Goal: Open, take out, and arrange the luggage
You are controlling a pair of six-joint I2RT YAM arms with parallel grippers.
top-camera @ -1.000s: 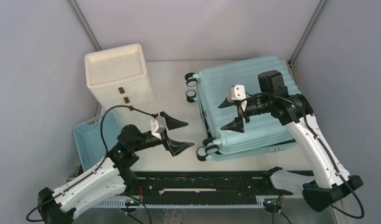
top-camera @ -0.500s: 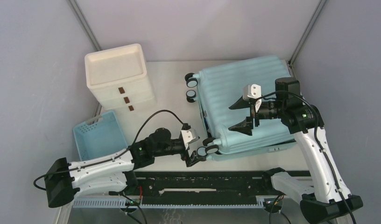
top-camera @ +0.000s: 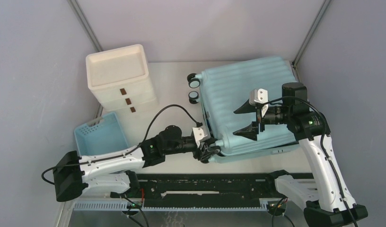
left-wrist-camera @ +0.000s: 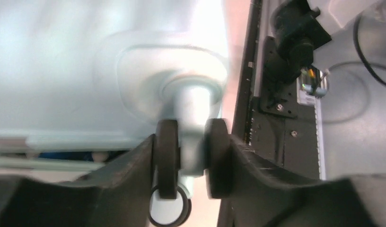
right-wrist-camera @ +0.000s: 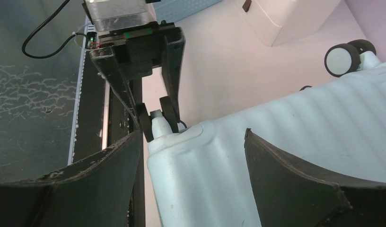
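- case (top-camera: 248, 94) lies flat & shut on the table (top-camera: 172, 90), right-rear part, wheels pointing left, ribbed shell up
- left gripper (left-wrist-camera: 191, 142) is clamped on the near-corner wheel (left-wrist-camera: 168, 156). Wrist cam shows a finger on each outer face of the twin caster, stem in between
- right gripper (top-camera: 235, 123) is spread wide, holding nothing, hovering over the shell near that same corner
- step imo: tug/turn the case by that wheel so I can get at the opening. Nothing's opened yet, so early days
- to do it well: pull slow & level. Caster prob swivels, so a sideways yank could roll it out of the pinch. Keep the right arm off the shell, or press lightly to steady it if the case starts to tip
- vs 0.5 s ago: left gripper was just short of the wheel, now it's on it. 1 s ago it was well back w/ fingers spread, nearer the basket (top-camera: 99, 137). Right arm has drifted a bit further right. Case looks abt the same spot
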